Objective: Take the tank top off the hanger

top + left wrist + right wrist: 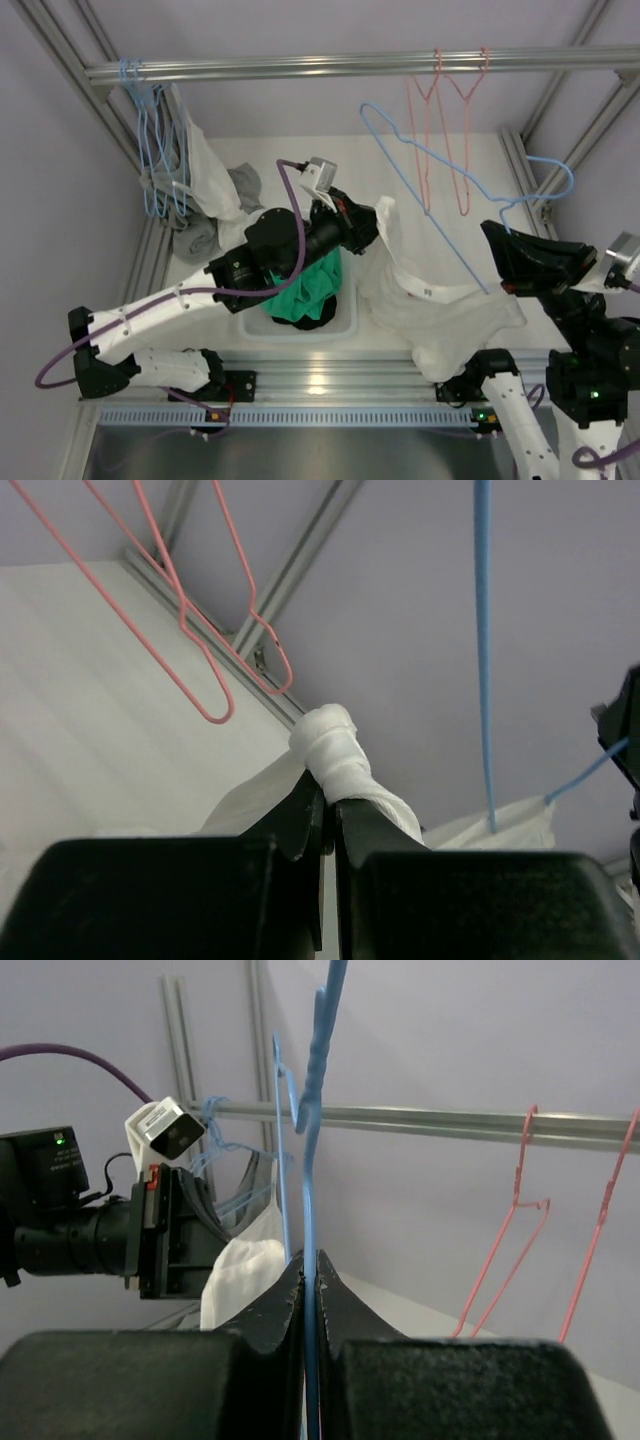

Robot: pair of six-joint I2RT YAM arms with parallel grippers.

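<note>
The left gripper (pixel 328 815) is closed on a bunched strap of the white tank top (pixel 450 320), and the right gripper (pixel 308 1272) is pinched on the wire of the blue hanger (pixel 430 210) — the garment sags between them, apparently partly on the hanger. If the arms pull apart too quickly, the strap may slip out, or the thin wire may turn in the jaws and catch the cloth.

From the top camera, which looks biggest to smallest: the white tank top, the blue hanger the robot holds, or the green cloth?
White tank top: covers most.
Blue hanger: as long, but thin wire.
Green cloth: smallest, though the left arm hides part.
</note>
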